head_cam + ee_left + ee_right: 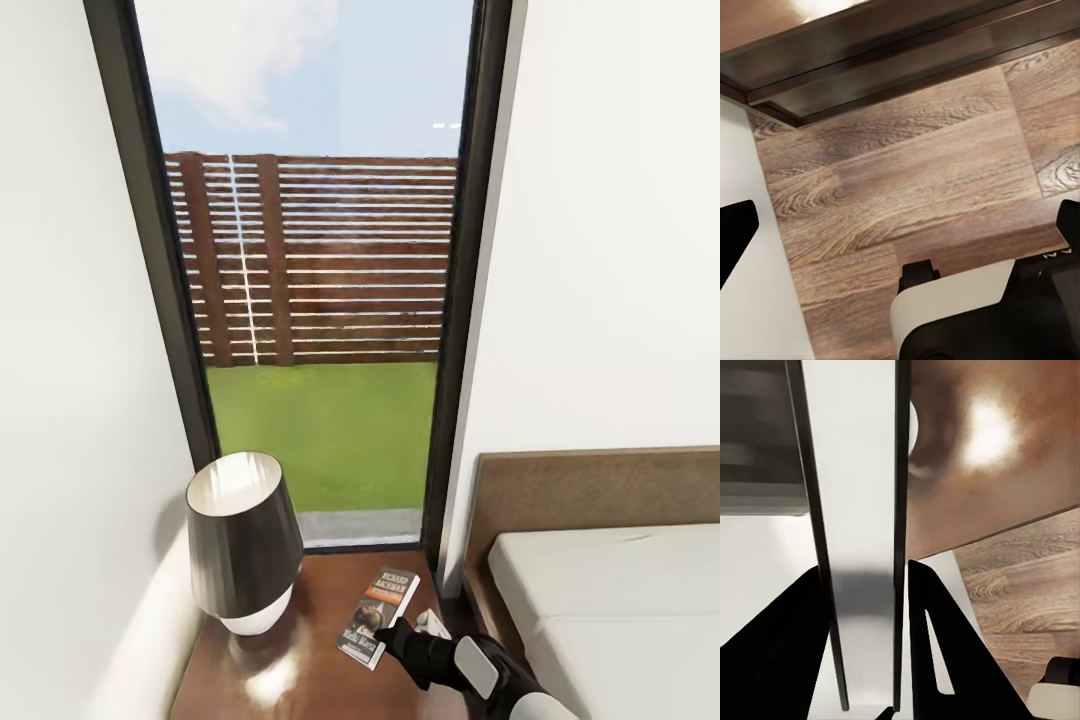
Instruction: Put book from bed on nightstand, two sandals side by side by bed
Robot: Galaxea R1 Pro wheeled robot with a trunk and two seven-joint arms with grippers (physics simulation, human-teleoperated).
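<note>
Black claw, white-shelled forearm

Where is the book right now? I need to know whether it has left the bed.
In the head view the book is in the air, right of the lamp, with the right gripper on its near end.
</note>
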